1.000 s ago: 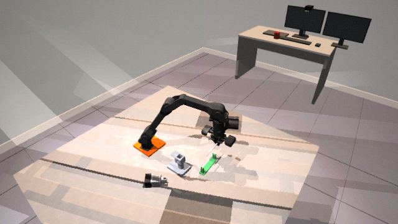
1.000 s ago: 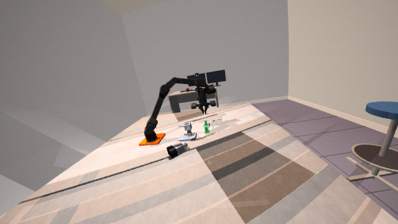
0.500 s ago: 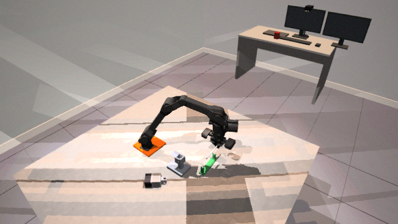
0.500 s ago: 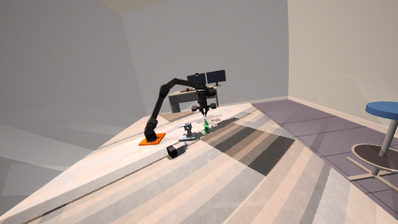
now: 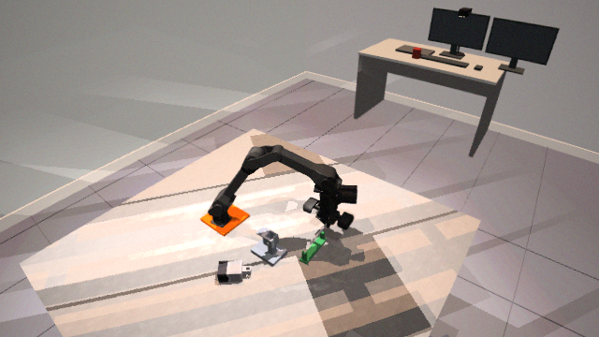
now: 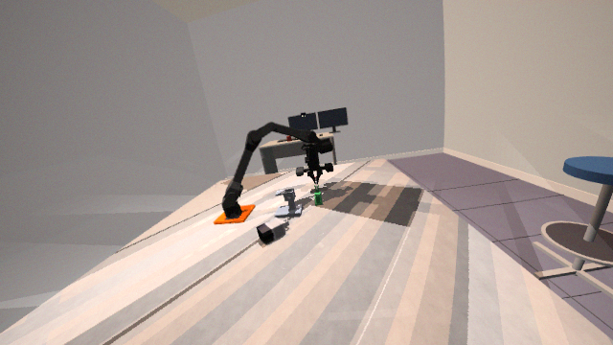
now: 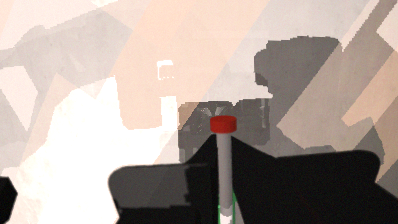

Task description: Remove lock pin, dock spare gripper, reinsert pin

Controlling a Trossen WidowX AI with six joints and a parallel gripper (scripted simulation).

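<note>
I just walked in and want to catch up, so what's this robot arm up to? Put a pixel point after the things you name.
The arm's gripper [image 5: 327, 227] [image 6: 316, 184] is shut on the red-capped lock pin [image 7: 225, 167], holding it over the green holder [image 5: 313, 249] [image 6: 318, 198]. The pin is out of the grey mount [image 5: 270, 253] [image 6: 288, 210]. The spare gripper [image 5: 230, 272] [image 6: 272, 231] lies undocked on the table beside the mount.
</note>
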